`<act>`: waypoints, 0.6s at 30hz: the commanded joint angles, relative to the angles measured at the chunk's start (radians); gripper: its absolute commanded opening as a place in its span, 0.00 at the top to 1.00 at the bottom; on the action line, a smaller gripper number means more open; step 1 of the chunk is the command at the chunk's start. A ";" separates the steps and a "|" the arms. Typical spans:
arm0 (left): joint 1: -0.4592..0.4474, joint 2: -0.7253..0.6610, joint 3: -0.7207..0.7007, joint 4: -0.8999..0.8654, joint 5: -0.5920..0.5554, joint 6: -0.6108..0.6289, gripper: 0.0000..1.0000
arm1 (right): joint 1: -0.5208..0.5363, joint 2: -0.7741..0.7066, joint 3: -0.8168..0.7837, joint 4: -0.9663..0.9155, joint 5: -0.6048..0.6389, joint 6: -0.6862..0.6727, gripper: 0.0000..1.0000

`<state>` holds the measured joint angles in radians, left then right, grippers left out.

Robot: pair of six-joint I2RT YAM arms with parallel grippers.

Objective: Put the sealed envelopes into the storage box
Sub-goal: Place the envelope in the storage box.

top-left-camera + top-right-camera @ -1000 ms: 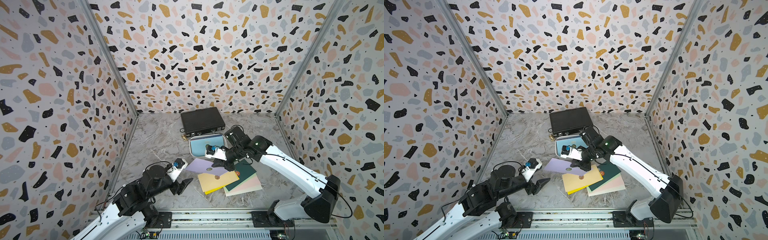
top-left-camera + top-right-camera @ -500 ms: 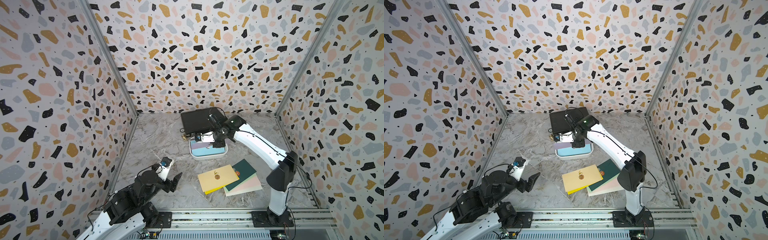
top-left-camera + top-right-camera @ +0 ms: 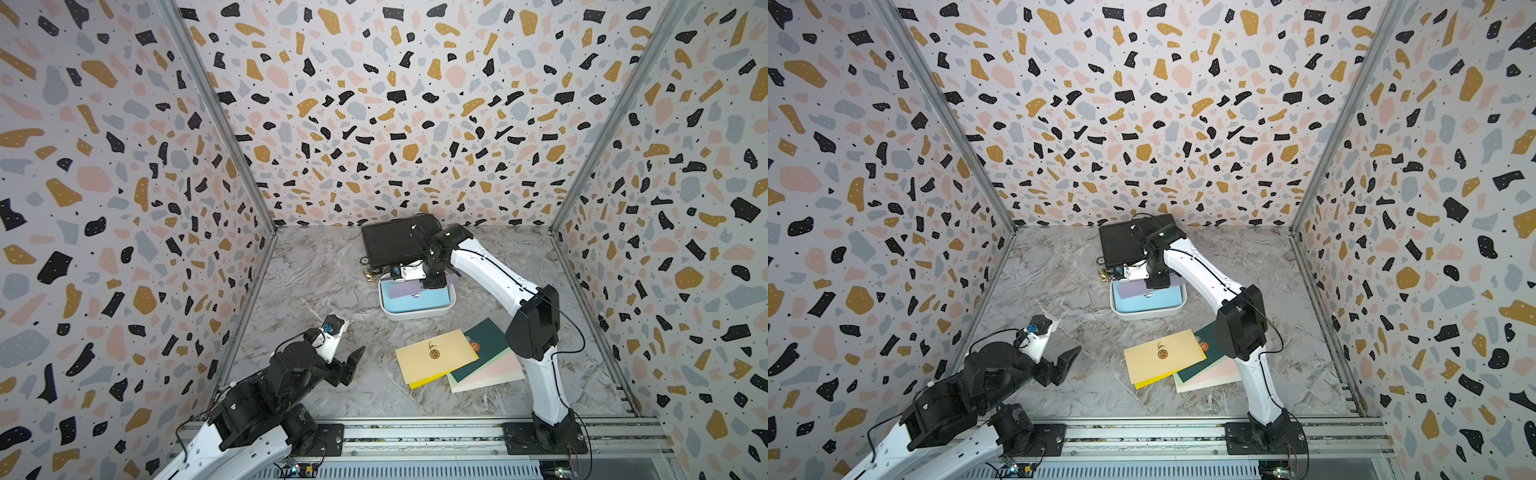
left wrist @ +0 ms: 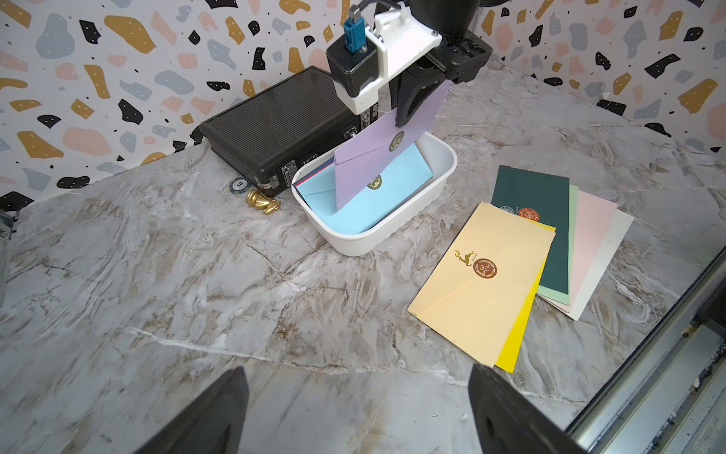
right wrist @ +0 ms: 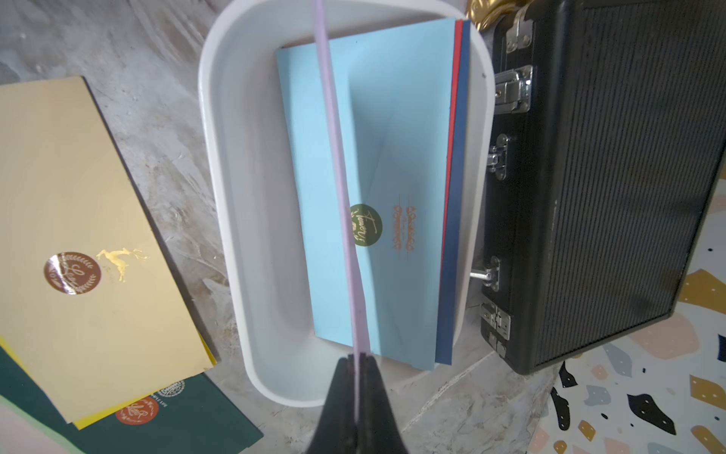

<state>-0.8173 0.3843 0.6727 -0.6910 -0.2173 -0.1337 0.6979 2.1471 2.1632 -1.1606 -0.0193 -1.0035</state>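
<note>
Right wrist view: right end effector (image 5: 358, 355) clamped on lilac envelope (image 5: 334, 118) above storage box (image 5: 243, 196).

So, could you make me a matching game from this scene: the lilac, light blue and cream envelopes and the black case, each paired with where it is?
Things:
1. lilac paper envelope
2. light blue paper envelope
3. cream paper envelope with brown seal
4. black ribbed briefcase

Places:
A. lying flat inside the white plastic tub
B. top of the fanned pile on the marble table
C. shut, beyond the tub by the back wall
D. pinched in the right tool, hanging over the tub

Pairs: 1-D, 2-A, 3-B, 4-C
</note>
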 commanded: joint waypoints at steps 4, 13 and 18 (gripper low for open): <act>0.004 0.012 -0.013 0.029 0.022 0.012 0.08 | 0.003 0.015 0.037 -0.046 -0.052 0.018 1.00; 0.004 0.021 -0.015 0.031 0.027 0.012 0.08 | 0.006 0.025 0.062 -0.050 -0.077 0.048 1.00; 0.005 0.022 -0.015 0.031 0.030 0.012 0.08 | 0.006 0.038 0.059 -0.051 -0.074 0.047 1.00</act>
<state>-0.8173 0.4026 0.6678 -0.6884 -0.1951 -0.1310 0.6998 2.1906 2.1910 -1.1774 -0.0788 -0.9699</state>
